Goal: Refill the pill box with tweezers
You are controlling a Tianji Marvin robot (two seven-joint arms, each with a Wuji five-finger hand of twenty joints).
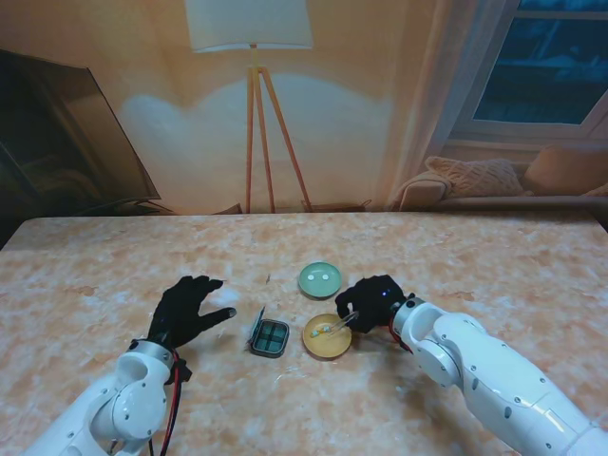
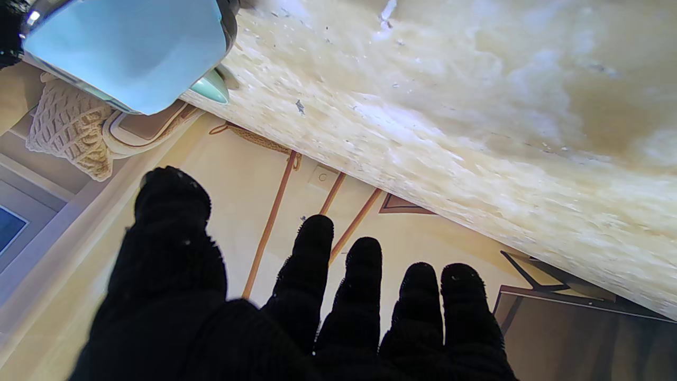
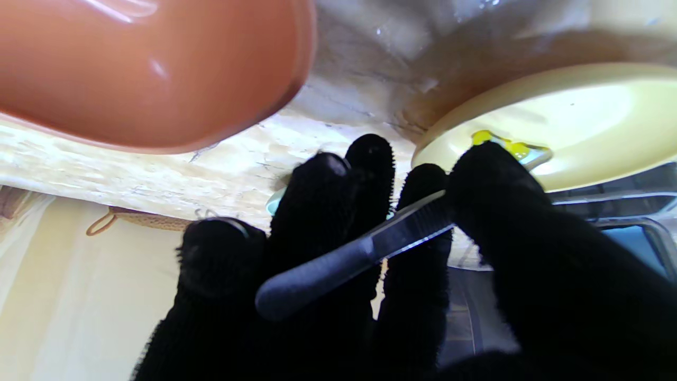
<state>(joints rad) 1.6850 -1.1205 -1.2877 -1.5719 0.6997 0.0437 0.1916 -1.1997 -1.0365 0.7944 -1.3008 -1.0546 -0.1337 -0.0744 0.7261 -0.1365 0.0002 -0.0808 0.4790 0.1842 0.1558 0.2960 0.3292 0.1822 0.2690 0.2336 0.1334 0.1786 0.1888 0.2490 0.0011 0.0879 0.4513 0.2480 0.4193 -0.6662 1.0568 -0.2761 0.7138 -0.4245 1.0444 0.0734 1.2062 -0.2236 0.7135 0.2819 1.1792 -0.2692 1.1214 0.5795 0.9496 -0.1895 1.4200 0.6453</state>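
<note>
My right hand (image 1: 372, 302) clamps the tweezers (image 3: 349, 256), tips apparently over the yellow dish (image 1: 327, 337); pill box (image 1: 270, 337) lies just left. Left hand (image 1: 188, 311) spread, idle.

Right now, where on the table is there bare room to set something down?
Bare table lies left of the left robot hand and along the far edge. It is crowded around the pill box, yellow dish, green dish and right robot hand.
</note>
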